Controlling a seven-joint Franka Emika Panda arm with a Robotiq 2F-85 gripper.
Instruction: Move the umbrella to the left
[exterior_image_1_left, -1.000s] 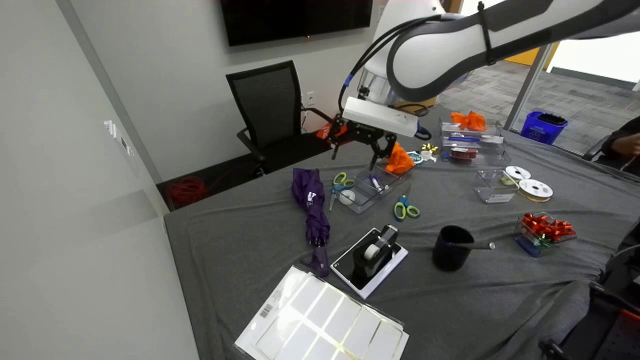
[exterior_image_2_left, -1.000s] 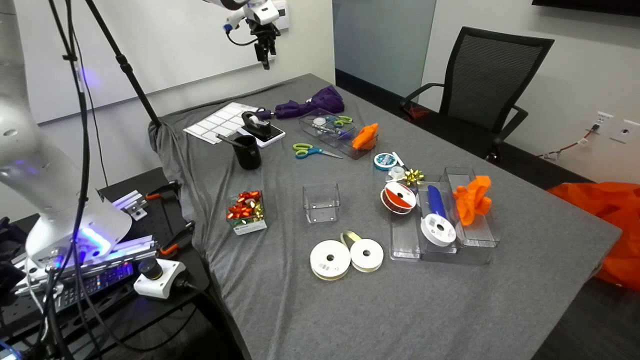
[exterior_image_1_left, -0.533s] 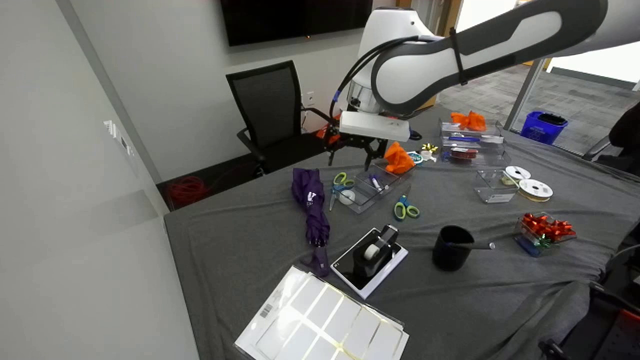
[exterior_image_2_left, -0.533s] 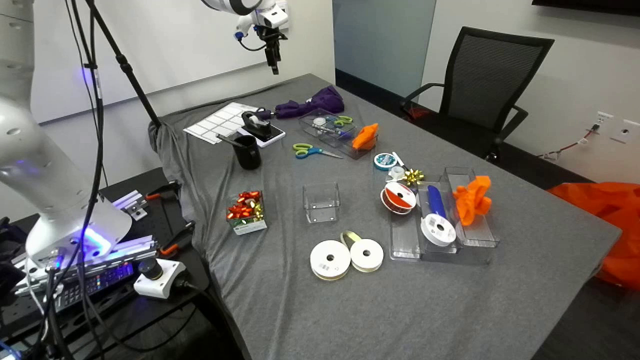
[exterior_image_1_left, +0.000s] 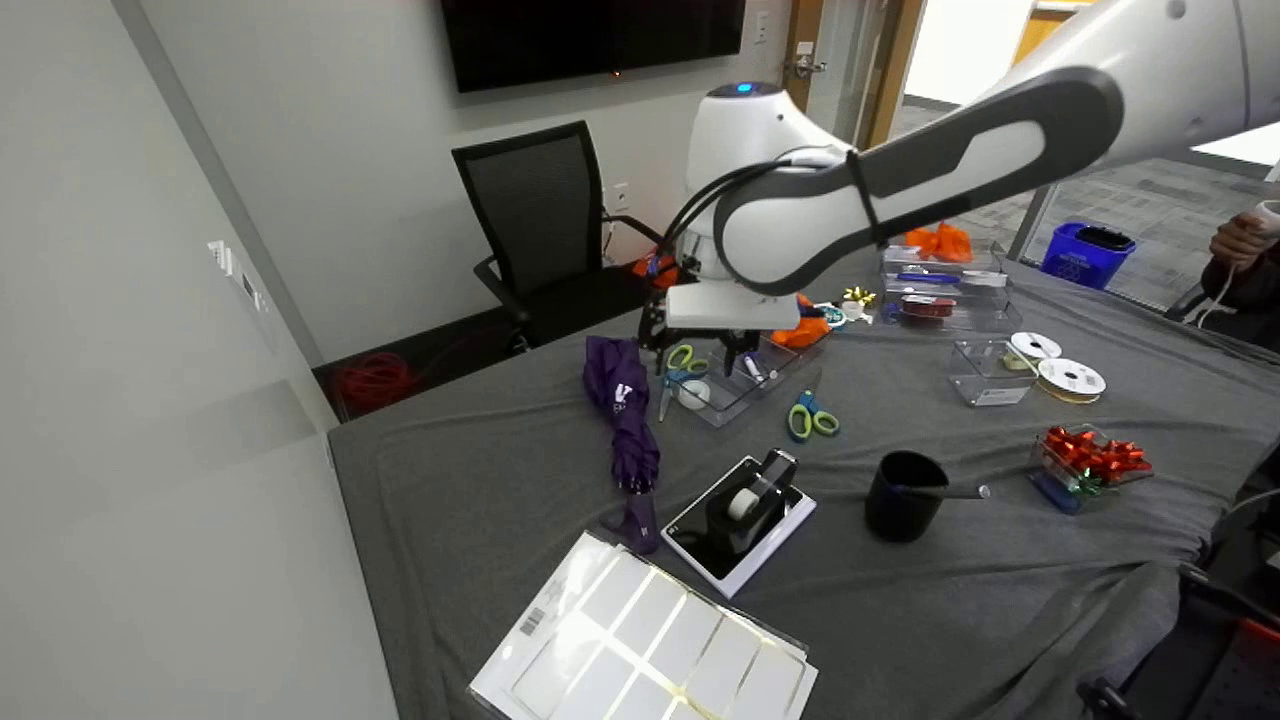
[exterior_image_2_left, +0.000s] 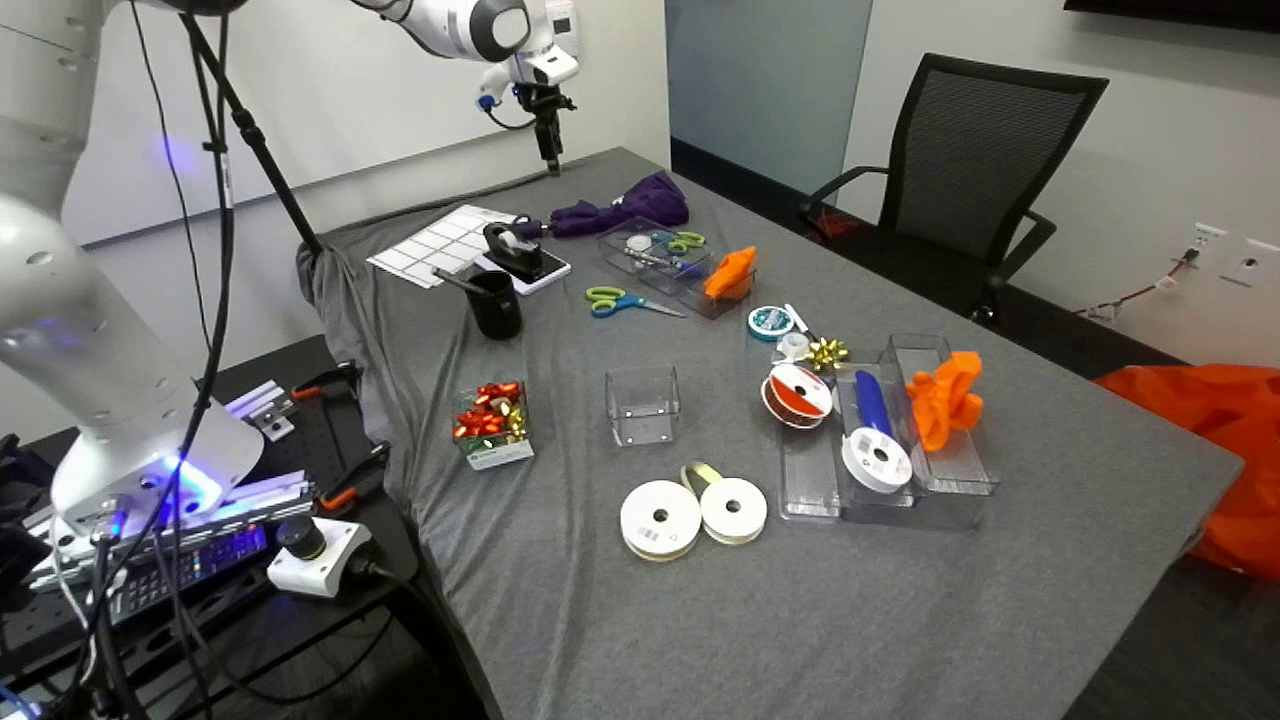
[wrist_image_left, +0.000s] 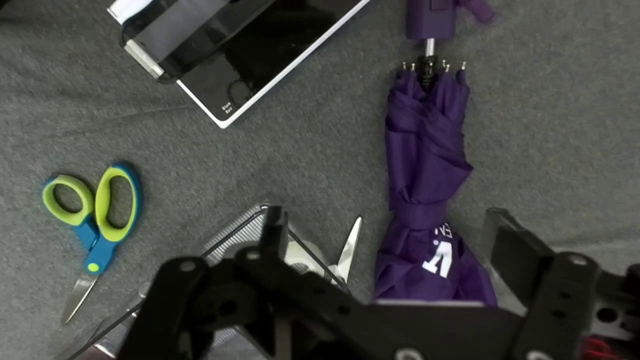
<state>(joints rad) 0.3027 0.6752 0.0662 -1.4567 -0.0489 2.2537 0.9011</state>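
You are working over the corner of the tabletop (exterior_image_2_left: 620, 640) where the edge along the whiteboard (exterior_image_2_left: 330, 110) is meeting the edge by the chair (exterior_image_2_left: 1000, 150). The umbrella (exterior_image_1_left: 625, 430) is lying near that corner, its wide fabric end pointing at the chair edge and its handle (wrist_image_left: 431, 20) pointing toward the white sheets (exterior_image_1_left: 650, 650); whether it is touching them is not showing clearly. Its long axis is running roughly alongside the whiteboard edge. The fingers (wrist_image_left: 517, 255) are hanging above the tabletop, spread wide and holding nothing, and in the wrist view they are standing on either side of the umbrella, facing each other across its narrow way, which is looking right for a pinch. They are not sitting centred, though. The umbrella is lying nearer the finger on the whiteboard-edge side, while the opposite finger is showing against a corner of the clear tray (wrist_image_left: 244, 242), with a scissor blade (wrist_image_left: 350, 245) between it and the purple cloth. So you are probably needing a shift toward the whiteboard edge before lowering; otherwise that inner finger is risking the tray. If "left" is meaning toward the whiteboard edge, as seems likely, the carry is going to be running square to the umbrella's length.
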